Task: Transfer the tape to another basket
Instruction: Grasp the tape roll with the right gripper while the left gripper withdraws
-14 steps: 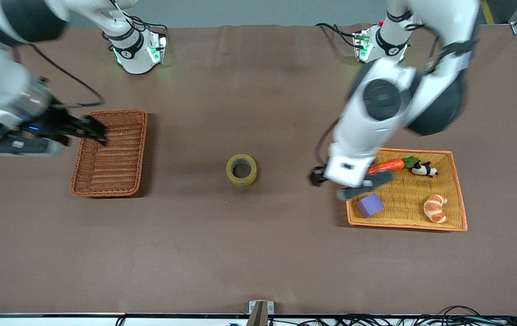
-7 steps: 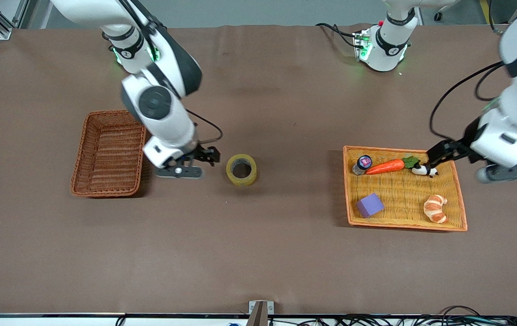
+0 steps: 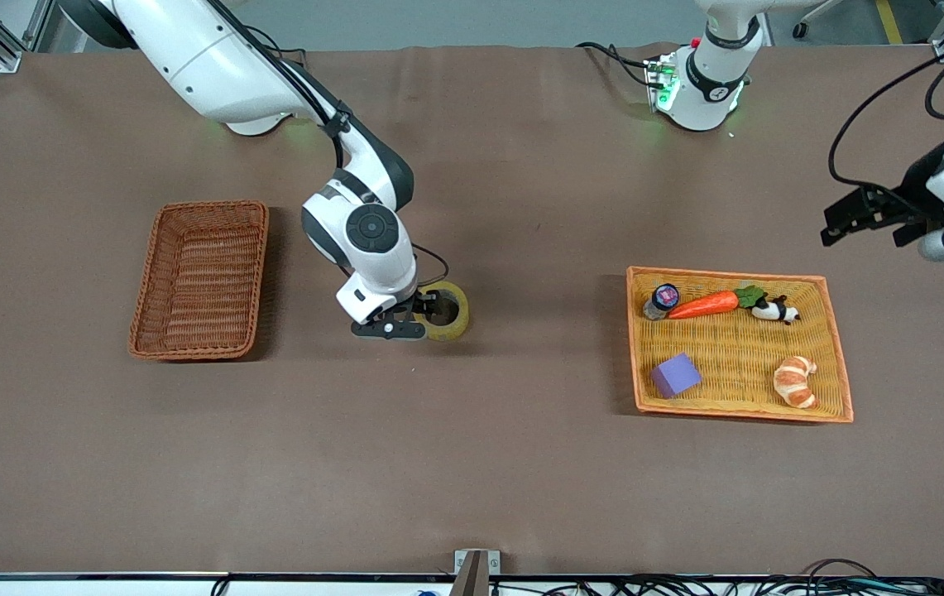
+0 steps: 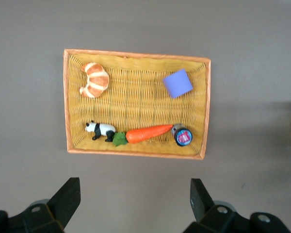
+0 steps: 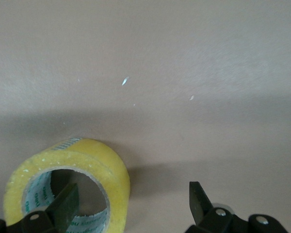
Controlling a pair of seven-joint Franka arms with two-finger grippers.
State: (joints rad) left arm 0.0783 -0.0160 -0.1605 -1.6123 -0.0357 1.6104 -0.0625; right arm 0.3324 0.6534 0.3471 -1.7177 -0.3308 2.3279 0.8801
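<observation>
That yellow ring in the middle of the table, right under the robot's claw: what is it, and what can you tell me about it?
It is the tape, a wide roll of translucent yellowish packing tape with a big round hole and pale printed lining inside. It lies flat on the brown table, hole up, between the dark wicker basket and the orange tray. The right gripper is down at it, open, with one finger over the hole and the other outside the wall.

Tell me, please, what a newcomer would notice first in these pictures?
Probably the right hand, open and low at the tape in the table's middle, one finger over the roll's hole. Next, the yellow tray of toys near the left arm's end, and the brown basket near the right arm's end. The left hand is open and moving, high up beyond the tray's back right corner.
</observation>
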